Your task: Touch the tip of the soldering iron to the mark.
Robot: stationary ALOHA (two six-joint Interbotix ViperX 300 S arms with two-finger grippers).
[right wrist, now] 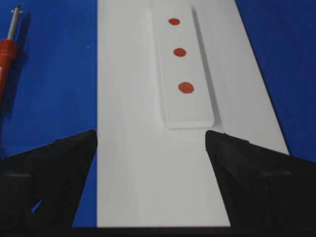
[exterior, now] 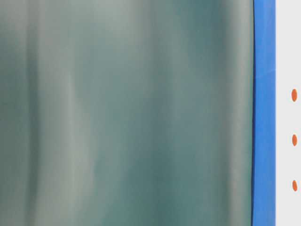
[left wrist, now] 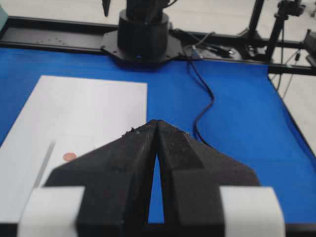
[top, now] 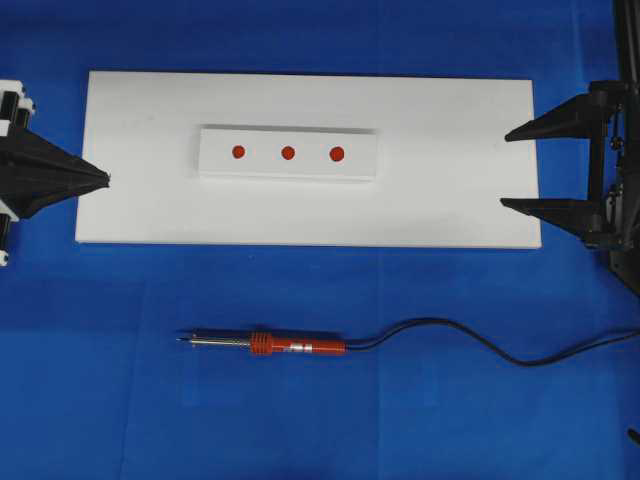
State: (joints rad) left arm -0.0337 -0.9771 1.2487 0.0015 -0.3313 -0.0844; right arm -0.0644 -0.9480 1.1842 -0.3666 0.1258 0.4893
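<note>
Lying untouched in the lower middle of the overhead frame, the iron (top: 290, 345) is seen on the blue cloth (top: 100, 400), tip pointing left, red handle to the right, and its cord (top: 480, 340) trailing off toward the right edge. Nothing is held by either arm, so the task is judged to be at its start: the iron has yet to be picked up.

Above the iron, well apart from it, a white board (top: 130, 200) is laid across the cloth, and on it a smaller white block (top: 215, 165) bearing three red marks (top: 287, 153) in a row. Which mark is meant cannot be told.

At the far right of the overhead frame the right gripper (top: 520, 168) is seen with its jaws spread wide, straddling the board's right end. At the far left the left gripper (top: 100, 180) is seen with its fingers pressed together to a point, at the board's left edge.

A descent onto the red handle is called for next, probably by the right gripper, with the jaws set across it. Open cloth lies all around the iron, so room is ample; the cord and the board's near edge are the things to be cleared when the iron is carried upward.
</note>
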